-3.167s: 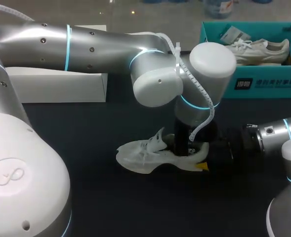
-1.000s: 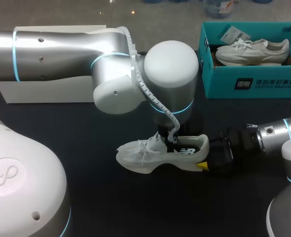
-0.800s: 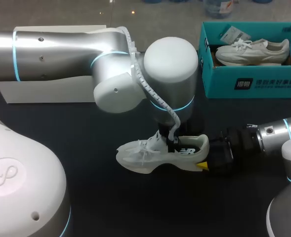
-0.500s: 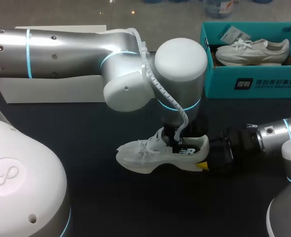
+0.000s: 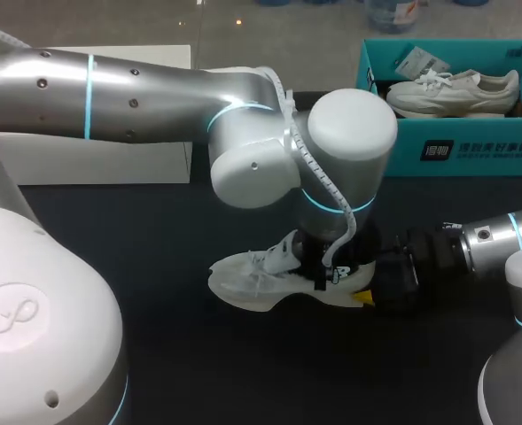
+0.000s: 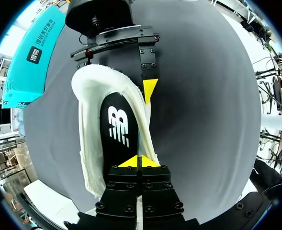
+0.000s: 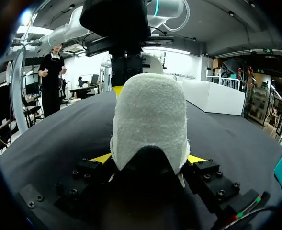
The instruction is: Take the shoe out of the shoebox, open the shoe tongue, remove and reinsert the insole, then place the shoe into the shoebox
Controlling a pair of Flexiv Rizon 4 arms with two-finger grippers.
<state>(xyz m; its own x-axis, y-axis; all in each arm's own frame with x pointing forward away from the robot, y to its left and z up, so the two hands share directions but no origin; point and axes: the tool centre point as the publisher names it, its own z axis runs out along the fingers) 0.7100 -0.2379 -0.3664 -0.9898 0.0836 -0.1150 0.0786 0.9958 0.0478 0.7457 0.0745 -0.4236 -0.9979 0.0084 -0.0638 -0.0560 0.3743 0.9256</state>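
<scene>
Shoe point(image 5: 261, 279) lies on its sole mid-table point(image 5: 198, 372), toe toward 9 o'clock, heel toward 3. The teal shoebox point(image 5: 473, 150) sits well apart at 1 o'clock from it, with a second shoe point(image 5: 455, 88) inside. A white lid point(image 5: 101, 159) lies at 10 o'clock.

Right gripper point(image 7: 149, 158) comes in from 3 o'clock. Its jaws are spread wide around the heel, one yellow tip pressed to each side, so it has a firm hold.

Left gripper point(image 6: 137, 162) hangs over the shoe's mouth with its tips closed together. Can't tell whether any thin edge is pinched between them. The black insole point(image 6: 116, 129) lies flat inside, just ahead of them.

Judgement: the shoe is probably light, with a soft upper that buckles if squeezed. The heel cup is likely the stiffest part, so it is the sound place to hold. The insole looks thin and floppy and is best pinched at its heel-end edge. It may drag against the lining.
</scene>
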